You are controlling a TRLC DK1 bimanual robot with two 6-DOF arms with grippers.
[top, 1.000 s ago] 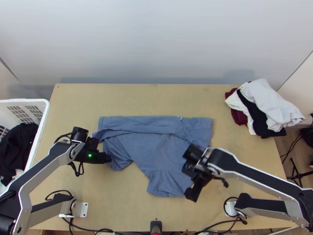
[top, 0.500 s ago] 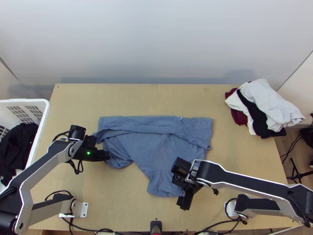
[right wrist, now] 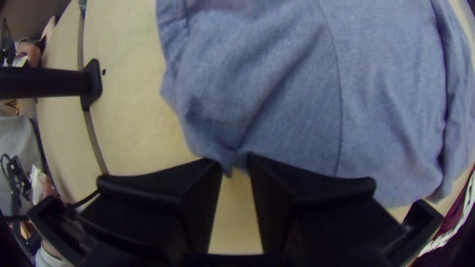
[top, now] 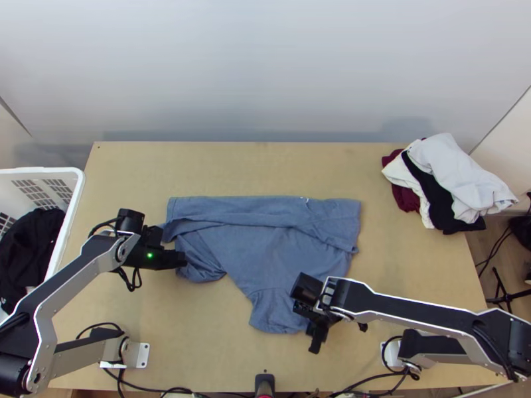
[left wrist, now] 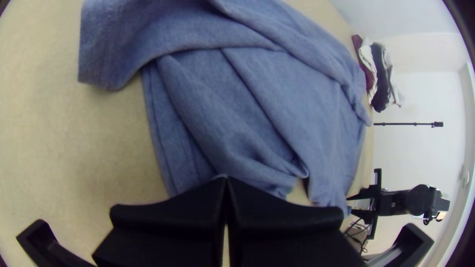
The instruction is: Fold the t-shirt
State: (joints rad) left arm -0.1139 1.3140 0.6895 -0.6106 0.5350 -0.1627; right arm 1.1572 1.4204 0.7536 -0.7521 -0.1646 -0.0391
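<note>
The blue t-shirt (top: 265, 249) lies across the middle of the table, its far part folded over in a long band and a sleeve towards the near edge. At the shirt's lower left part is my left gripper (top: 183, 260); in the left wrist view the left gripper (left wrist: 225, 180) is shut on the edge of the wrinkled cloth (left wrist: 292, 104). My right gripper (top: 318, 330) stands at the sleeve's near right corner. In the right wrist view the right gripper (right wrist: 235, 160) is slightly open, with a small tip of the blue cloth (right wrist: 277, 89) between its fingertips.
A white basket (top: 78, 199) with dark clothes stands at the left edge. Folded clothes (top: 458, 176) are piled at the far right corner. Bare wood (top: 232, 166) lies beyond the shirt. A black post (top: 265, 383) and cables are at the near edge.
My right gripper has moved left and nearer the table's front edge, and its fingers stand closer together. My left gripper has shifted slightly left and away from the front, the held cloth shifting a little.
</note>
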